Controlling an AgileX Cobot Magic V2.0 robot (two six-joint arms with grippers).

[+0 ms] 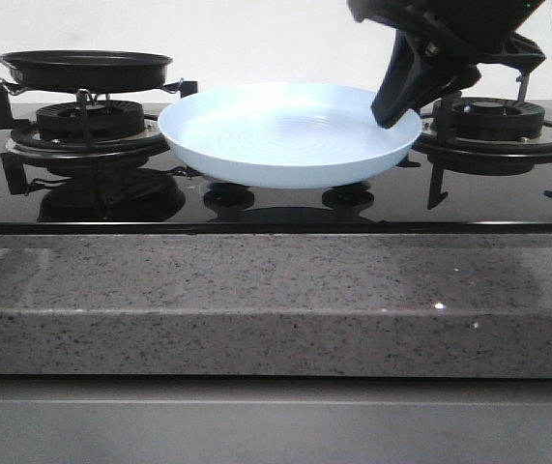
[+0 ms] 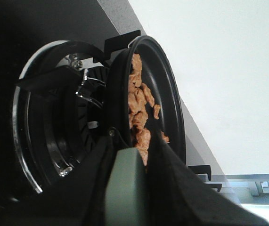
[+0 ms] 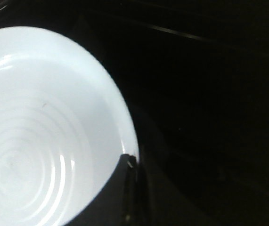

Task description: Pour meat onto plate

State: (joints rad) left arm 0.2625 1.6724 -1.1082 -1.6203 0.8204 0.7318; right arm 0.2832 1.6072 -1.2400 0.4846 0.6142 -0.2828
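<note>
Black jaws of the right gripper point(image 1: 396, 106) pinch the rim of the pale light-blue plate point(image 1: 285, 145) at about its three o'clock edge in the front view, one finger inside the rim and one outside. The right wrist view shows the same grip: dark fingers point(image 3: 125, 188) closed over the plate's edge, the ringed inside of the plate point(image 3: 40, 132) bare. The plate sits raised above the glossy black hob point(image 1: 256, 208), between the two burners, with small dark knobs point(image 1: 229, 196) just under it.

The left gripper point(image 2: 129, 188) is clamped on a grey-green pan handle point(image 2: 125, 183) (seen close up in the left wrist view). The black frying pan point(image 2: 167, 94) holds the meat point(image 2: 138, 110), a heap of thin orange-brown pieces lying along its inner face near the handle. In the front view the pan point(image 1: 87, 68) is at about ten o'clock from the plate, over the left burner point(image 1: 87, 121). The right burner point(image 1: 493, 121) stands at about three o'clock, behind the right arm. A speckled grey stone counter edge point(image 1: 276, 309) runs along the front.
</note>
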